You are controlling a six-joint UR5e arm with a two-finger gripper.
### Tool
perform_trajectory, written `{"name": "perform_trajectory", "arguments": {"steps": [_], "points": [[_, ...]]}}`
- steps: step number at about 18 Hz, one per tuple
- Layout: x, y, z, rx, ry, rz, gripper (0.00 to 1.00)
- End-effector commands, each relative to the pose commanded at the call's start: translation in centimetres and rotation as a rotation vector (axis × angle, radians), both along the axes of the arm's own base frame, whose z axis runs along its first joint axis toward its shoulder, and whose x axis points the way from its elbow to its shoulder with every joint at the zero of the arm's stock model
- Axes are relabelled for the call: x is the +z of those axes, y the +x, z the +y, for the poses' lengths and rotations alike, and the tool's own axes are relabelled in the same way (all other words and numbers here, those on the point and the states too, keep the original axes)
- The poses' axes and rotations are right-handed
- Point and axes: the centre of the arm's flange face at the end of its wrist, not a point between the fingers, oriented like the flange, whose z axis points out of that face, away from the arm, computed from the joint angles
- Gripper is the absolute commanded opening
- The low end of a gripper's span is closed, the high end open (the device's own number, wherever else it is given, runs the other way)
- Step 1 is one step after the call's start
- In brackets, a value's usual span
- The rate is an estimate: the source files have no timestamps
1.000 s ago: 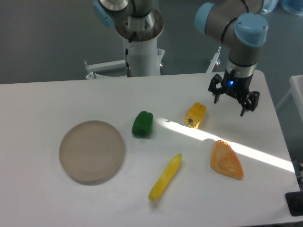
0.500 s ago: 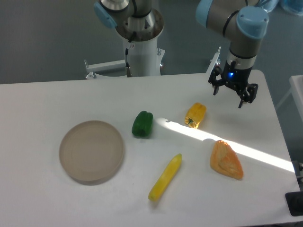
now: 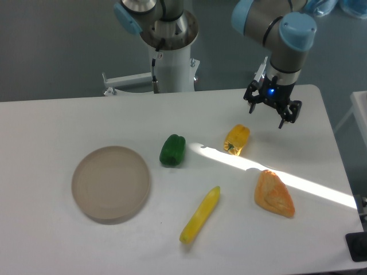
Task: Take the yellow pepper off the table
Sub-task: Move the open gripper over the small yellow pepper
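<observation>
The yellow pepper [image 3: 237, 140] lies on its side on the white table [image 3: 51, 126], right of centre, a small glossy yellow-orange block. My gripper [image 3: 267, 115] hangs above the table to the pepper's upper right, apart from it. Its dark fingers are spread open and hold nothing. A blue light glows on the wrist.
A green pepper [image 3: 172, 150] lies left of the yellow one. A long pale-yellow vegetable [image 3: 200, 215] rests at the front, and an orange wedge [image 3: 273, 193] at the front right. A round tan plate [image 3: 111, 183] sits on the left. The arm's base column [image 3: 171, 46] stands behind the table.
The gripper has moved down and to the left, from right of the yellow pepper toward the table's back edge. It stays open. Nothing on the table has shifted.
</observation>
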Motion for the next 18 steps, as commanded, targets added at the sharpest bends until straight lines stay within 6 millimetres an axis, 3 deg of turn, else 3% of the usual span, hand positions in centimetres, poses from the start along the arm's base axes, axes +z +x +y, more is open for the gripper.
{"name": "perform_trajectory", "arguments": {"steps": [3, 7, 18], "points": [[-0.9, 0.8, 0.4, 0.035, 0.042, -0.030, 1.00], [-3.6, 2.4, 0.3, 0.018, 0.075, 0.009, 1.00], [-5.1, 3.4, 0.4, -0.004, 0.060, -0.009, 1.00]]}}
